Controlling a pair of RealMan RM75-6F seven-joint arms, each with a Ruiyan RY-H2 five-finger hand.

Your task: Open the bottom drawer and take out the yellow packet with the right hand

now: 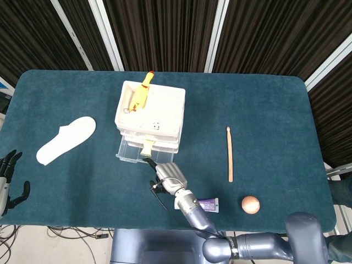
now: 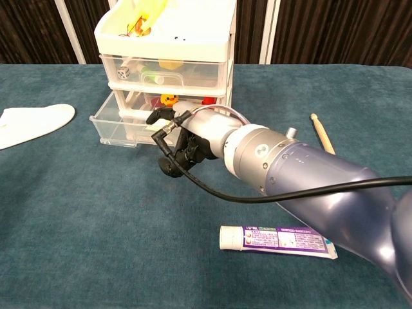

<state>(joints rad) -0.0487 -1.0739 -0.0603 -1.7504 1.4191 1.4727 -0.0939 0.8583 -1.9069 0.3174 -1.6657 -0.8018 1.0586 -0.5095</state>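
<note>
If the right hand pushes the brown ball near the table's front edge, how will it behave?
The brown ball looks round and smooth, so it would probably roll at a light push. It lies close to the table's front edge, so it might roll off. The cloth may slow it a little.

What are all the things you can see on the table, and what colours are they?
table: one, dark teal cloth
drawer unit: one, white and clear, table middle-left, bottom drawer pulled open
rubber chicken: one, yellow, on top of the unit
yellow packet: one, inside the open drawer
sock: one, white, left
drumstick: one, wooden, right
ball: one, brownish, front right
tube: one, white and purple, front
left hand: black, at the left edge
right hand: black, at the open drawer's front
</note>
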